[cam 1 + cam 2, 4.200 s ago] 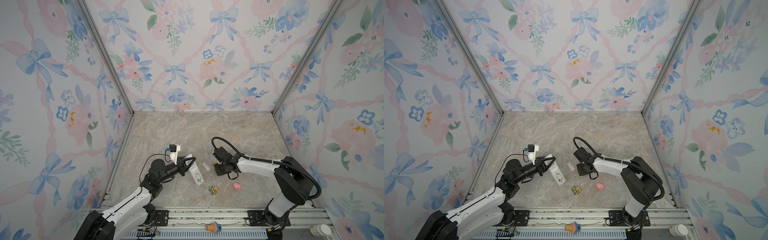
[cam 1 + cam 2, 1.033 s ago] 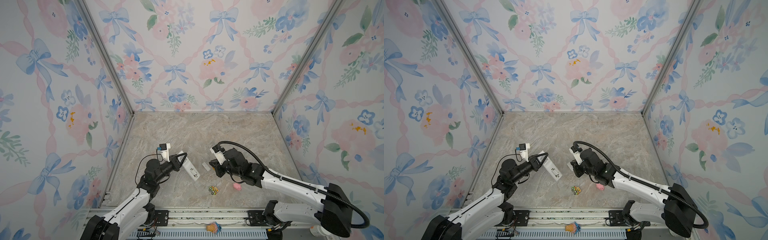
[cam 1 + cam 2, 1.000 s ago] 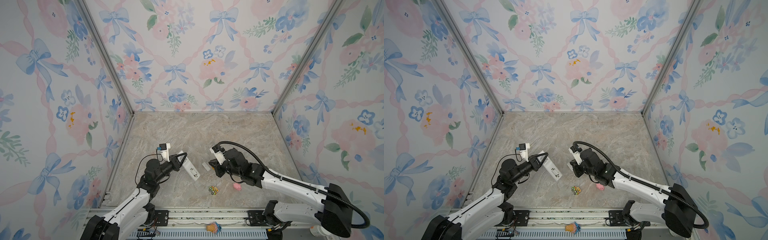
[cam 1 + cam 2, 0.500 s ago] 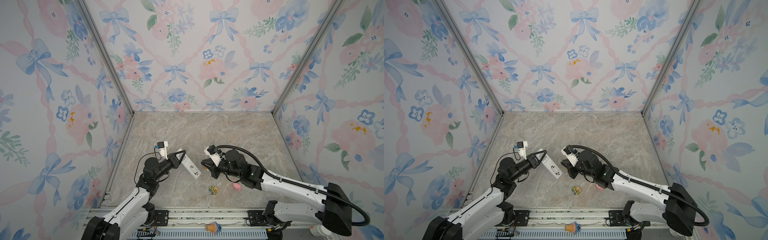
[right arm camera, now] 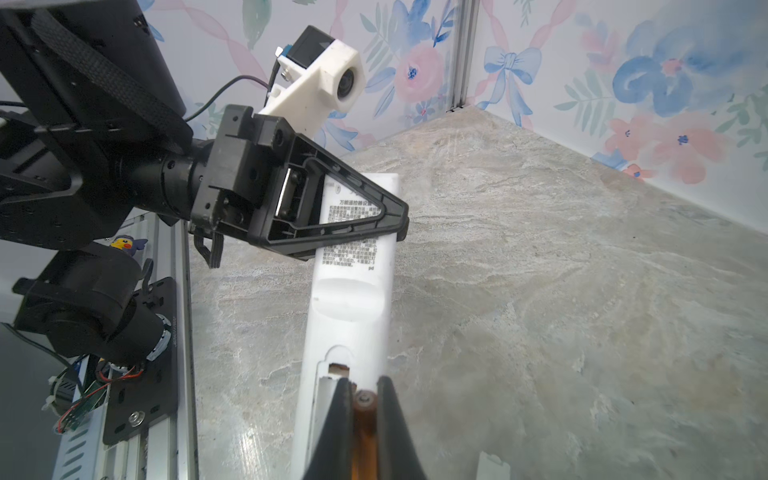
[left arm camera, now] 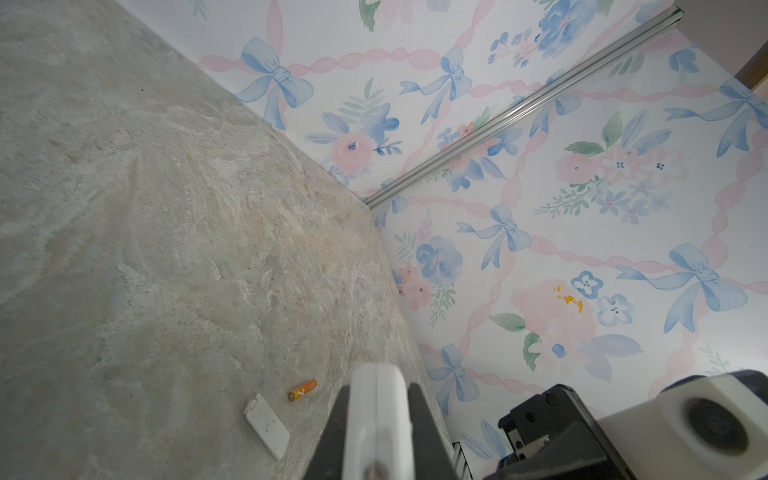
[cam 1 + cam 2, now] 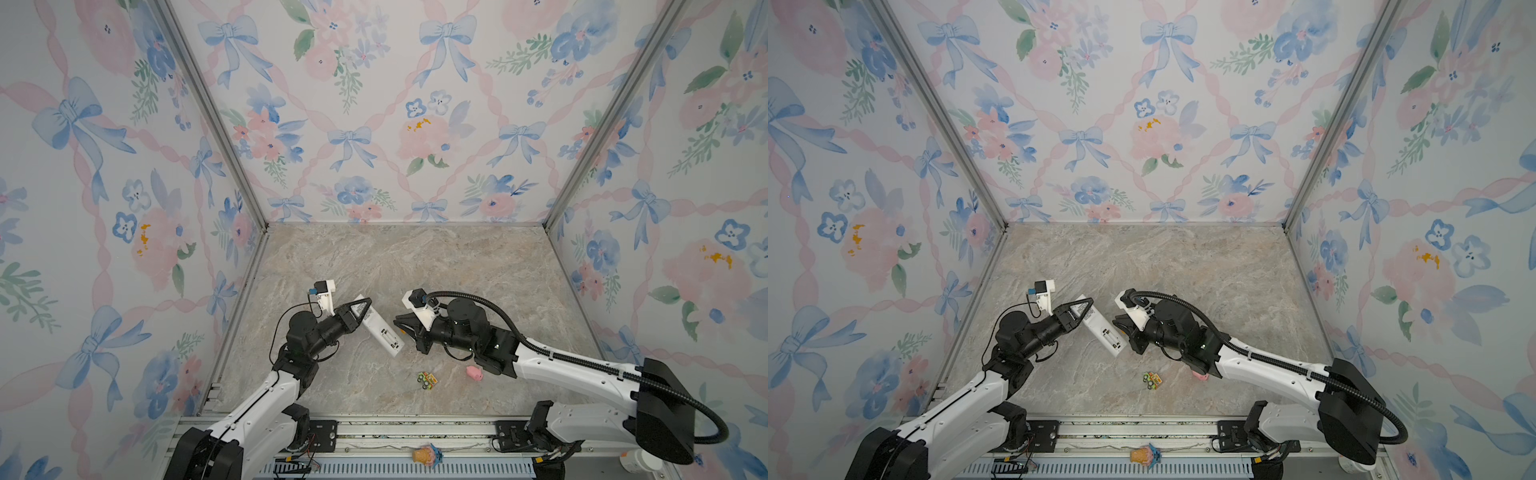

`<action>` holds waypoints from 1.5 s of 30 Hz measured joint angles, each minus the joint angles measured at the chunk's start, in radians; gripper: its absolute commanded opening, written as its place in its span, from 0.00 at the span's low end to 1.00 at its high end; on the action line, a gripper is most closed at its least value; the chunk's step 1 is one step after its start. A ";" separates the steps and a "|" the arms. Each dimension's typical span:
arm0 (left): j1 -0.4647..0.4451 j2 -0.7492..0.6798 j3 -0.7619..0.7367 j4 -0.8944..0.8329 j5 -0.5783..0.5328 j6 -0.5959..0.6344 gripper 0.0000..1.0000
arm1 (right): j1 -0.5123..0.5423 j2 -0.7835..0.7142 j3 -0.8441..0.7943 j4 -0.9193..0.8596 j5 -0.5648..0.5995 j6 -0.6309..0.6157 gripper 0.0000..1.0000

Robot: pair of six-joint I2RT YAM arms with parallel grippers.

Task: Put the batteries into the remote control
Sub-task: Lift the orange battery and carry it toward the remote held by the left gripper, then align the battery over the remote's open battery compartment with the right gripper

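Left gripper: clenched on the remote control.
Right gripper: grasping one battery.
Technique: line the battery lengthwise with the open compartment, then seat gently.

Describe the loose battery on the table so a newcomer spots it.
On the marble table, in the left wrist view, find the flat white cover. The battery lies right beside it: small, orange, round where the cover is white and flat.
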 measured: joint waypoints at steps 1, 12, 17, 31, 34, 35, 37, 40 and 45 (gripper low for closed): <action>0.001 0.000 0.000 0.000 0.001 -0.002 0.00 | 0.001 0.007 0.000 0.007 -0.002 0.000 0.01; 0.007 -0.007 0.000 0.000 0.008 -0.018 0.00 | 0.012 0.061 0.008 0.071 -0.034 0.000 0.01; 0.008 -0.013 0.000 0.000 0.012 -0.018 0.00 | 0.024 0.081 0.008 0.093 -0.049 0.004 0.01; 0.014 -0.023 0.002 0.000 0.016 -0.018 0.00 | 0.033 0.118 0.008 0.135 -0.060 0.027 0.00; 0.014 -0.029 0.002 0.000 0.016 -0.018 0.00 | 0.033 0.124 0.008 0.138 -0.060 0.030 0.00; 0.014 -0.030 0.002 0.000 0.016 -0.018 0.00 | 0.033 0.124 0.008 0.142 -0.060 0.030 0.00; 0.015 -0.033 0.003 0.000 0.016 -0.018 0.00 | 0.033 0.125 0.008 0.148 -0.060 0.031 0.00; 0.015 -0.039 0.005 0.000 0.019 -0.018 0.00 | 0.033 0.126 0.008 0.153 -0.060 0.031 0.00; 0.019 -0.040 0.008 0.000 0.019 -0.018 0.00 | 0.033 0.129 0.008 0.156 -0.060 0.032 0.00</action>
